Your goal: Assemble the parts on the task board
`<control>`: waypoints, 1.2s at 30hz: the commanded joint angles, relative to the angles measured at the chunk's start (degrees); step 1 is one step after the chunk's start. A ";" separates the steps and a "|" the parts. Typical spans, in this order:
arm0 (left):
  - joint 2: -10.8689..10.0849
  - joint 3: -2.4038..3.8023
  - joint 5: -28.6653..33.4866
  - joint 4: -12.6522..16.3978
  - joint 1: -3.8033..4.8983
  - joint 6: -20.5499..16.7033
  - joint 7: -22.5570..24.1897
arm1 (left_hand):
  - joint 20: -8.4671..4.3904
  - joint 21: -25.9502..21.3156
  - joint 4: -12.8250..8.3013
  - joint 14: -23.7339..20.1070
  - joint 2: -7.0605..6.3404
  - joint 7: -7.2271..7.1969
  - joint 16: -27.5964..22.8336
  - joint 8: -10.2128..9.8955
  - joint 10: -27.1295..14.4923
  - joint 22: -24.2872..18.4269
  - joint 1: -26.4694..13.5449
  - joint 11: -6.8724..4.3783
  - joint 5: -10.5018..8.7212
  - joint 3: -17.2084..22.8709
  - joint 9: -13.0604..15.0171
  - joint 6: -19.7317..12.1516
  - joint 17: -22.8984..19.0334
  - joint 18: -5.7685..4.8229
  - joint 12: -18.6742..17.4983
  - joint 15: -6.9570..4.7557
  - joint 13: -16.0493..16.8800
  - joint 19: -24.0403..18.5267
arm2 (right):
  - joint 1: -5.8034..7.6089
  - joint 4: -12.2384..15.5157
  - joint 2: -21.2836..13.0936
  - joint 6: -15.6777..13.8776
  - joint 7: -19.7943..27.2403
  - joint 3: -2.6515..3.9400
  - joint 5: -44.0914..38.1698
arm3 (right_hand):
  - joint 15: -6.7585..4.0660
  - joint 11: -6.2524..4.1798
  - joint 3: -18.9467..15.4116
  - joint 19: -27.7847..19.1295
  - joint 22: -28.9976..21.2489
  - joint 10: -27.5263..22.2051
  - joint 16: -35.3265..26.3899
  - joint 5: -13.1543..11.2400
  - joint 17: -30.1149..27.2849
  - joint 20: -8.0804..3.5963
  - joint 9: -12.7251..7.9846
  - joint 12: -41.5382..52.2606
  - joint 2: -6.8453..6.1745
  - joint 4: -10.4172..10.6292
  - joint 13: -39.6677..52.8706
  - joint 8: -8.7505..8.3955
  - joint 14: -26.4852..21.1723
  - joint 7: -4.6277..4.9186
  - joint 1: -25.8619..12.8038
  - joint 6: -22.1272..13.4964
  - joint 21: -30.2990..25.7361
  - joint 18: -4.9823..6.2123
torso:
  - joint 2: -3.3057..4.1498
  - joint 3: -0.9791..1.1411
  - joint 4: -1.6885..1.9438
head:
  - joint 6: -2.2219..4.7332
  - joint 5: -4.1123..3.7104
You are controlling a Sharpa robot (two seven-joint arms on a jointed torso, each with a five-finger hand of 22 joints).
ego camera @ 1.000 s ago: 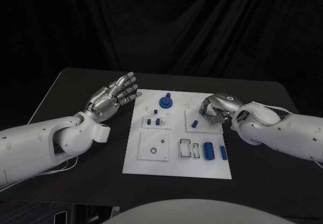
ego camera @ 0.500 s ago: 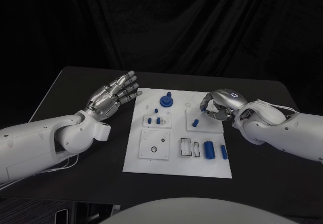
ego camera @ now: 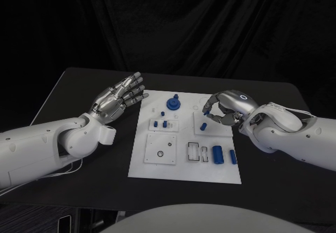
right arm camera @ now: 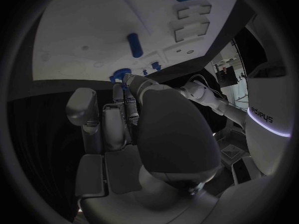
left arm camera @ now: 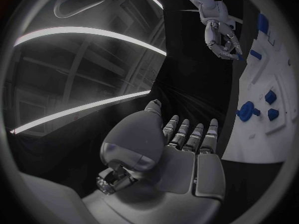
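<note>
The white task board lies in the middle of the black table. My right hand hovers over the board's far right part, fingers curled, and pinches a small blue part at its fingertips. The left wrist view shows that hand with the blue part at its tips. A blue peg lies just below it on the board. My left hand is raised to the left of the board, fingers apart and holding nothing. A blue knob stands at the board's far edge.
Two short blue pegs stand in a small raised plate. A blue cylinder and a slimmer blue piece lie at the board's near right, beside white slots. A square white plate sits near left.
My right hand has risen a little and shifted toward the board's far middle, carrying the small blue part. My left hand has barely moved.
</note>
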 commanded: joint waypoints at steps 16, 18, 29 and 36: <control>0.66 0.05 0.30 0.01 -0.21 0.67 2.58 | 0.04 0.20 -0.05 0.02 -0.01 0.10 0.26 0.25 -0.07 -0.10 0.63 0.49 0.50 0.52 0.04 0.12 0.06 -0.42 0.27 0.24 0.07 0.25 | -1.82 4.12 9.25 10.27 -3.65 -0.20 -4.68 | 0.15 0.20 0.81 0.18 7.12 0.19 0.37 -0.84 0.22 0.07 0.28 -1.18 0.00 0.17 -0.40 -0.47 0.47 0.13 -0.74 -1.41 -0.43 -0.66 | -0.13 0.16 0.08 | -0.56 0.32; 0.75 0.05 0.30 -0.02 -0.22 0.71 2.55 | 0.04 0.21 -0.06 0.03 -0.01 0.09 0.27 0.26 -0.06 -0.08 0.63 0.49 0.52 0.53 0.04 0.15 0.06 -0.42 0.30 0.24 0.08 0.26 | -2.06 3.53 10.21 10.91 -3.82 -0.20 -5.17 | 0.16 0.21 0.81 0.14 7.09 0.18 0.34 -0.91 0.16 0.08 0.29 -1.22 0.00 0.18 -0.42 -0.49 0.45 0.14 -0.76 -1.43 -0.53 -0.64 | -0.12 0.13 0.06 | -0.56 0.32; 1.08 0.05 0.30 -0.22 -0.27 0.94 2.36 | 0.04 0.20 -0.07 0.04 -0.01 0.09 0.28 0.25 -0.07 -0.10 0.64 0.50 0.53 0.54 0.03 0.10 0.07 -0.42 0.27 0.25 0.07 0.26 | -3.09 0.87 14.26 12.73 -4.74 -0.19 -7.76 | 0.21 0.21 0.74 0.03 7.02 0.39 0.25 -1.39 0.03 0.14 0.47 -1.36 0.02 0.16 -0.48 -0.45 0.37 0.12 -0.87 -1.27 -0.79 -0.60 | -0.07 0.13 0.07 | -0.56 0.27; 1.25 0.05 0.30 -0.32 -0.30 1.19 2.12 | 0.03 0.20 -0.10 0.02 -0.01 0.08 0.26 0.24 -0.08 -0.10 0.66 0.51 0.58 0.59 0.03 0.05 0.06 -0.43 0.24 0.26 0.07 0.27 | -3.42 0.10 15.28 12.77 -4.94 -0.18 -8.13 | 0.20 0.17 0.74 0.03 7.02 0.57 0.26 -1.52 0.06 0.15 0.56 -1.36 0.07 0.10 -0.48 -0.41 0.36 0.08 -0.85 -1.16 -0.74 -0.61 | -0.04 0.15 -0.02 | -0.56 0.32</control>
